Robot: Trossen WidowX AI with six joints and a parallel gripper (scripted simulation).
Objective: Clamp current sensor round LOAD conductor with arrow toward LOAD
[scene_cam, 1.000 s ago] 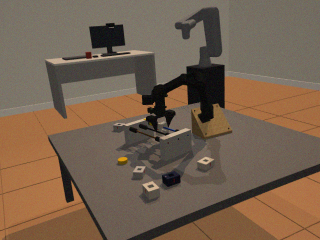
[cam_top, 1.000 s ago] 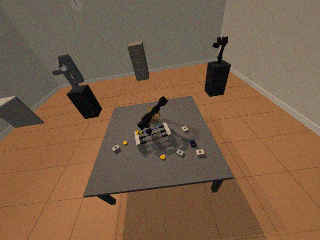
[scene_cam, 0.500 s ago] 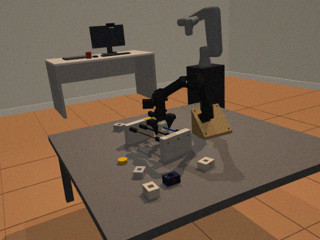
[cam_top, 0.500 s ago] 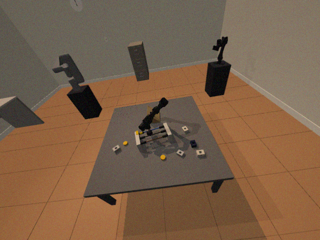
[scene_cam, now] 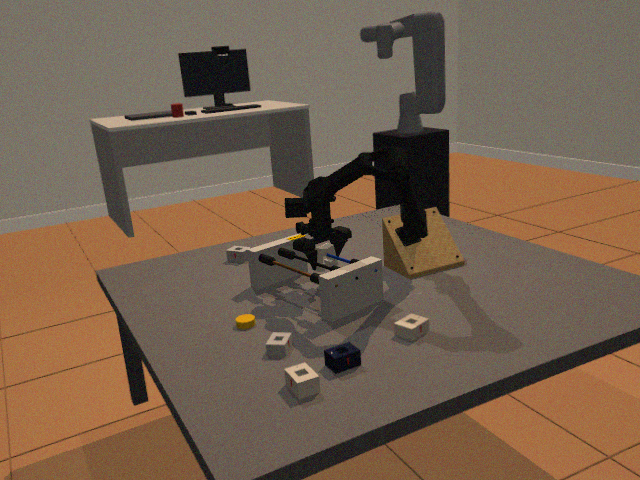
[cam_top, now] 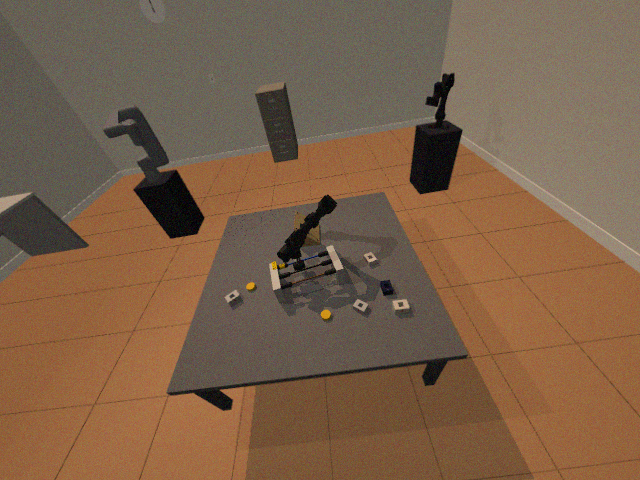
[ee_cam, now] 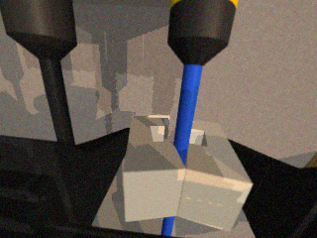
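The pale split-core sensor [ee_cam: 153,194] is round the blue conductor [ee_cam: 190,94] [cam_top: 314,255] [scene_cam: 339,258] in the wrist view. Its two halves stand on either side of the conductor and meet at the near face, with a gap between them farther back. Whether it is latched cannot be told, and no arrow shows on it. My gripper [ee_cam: 173,136] [scene_cam: 326,260] is shut on the sensor, one black finger against each outer side. A yellow marker [cam_top: 274,265] [scene_cam: 296,237] sits on one end block; its lettering is not readable.
Black conductor [ee_cam: 58,99] runs beside the blue one; brown conductor [cam_top: 310,280] [scene_cam: 289,267] lies farther out. White end blocks [cam_top: 334,258] [scene_cam: 351,291] hold all three. Several white square blocks, a dark blue block [cam_top: 386,287] [scene_cam: 342,357] and yellow discs [cam_top: 325,314] lie around the rack.
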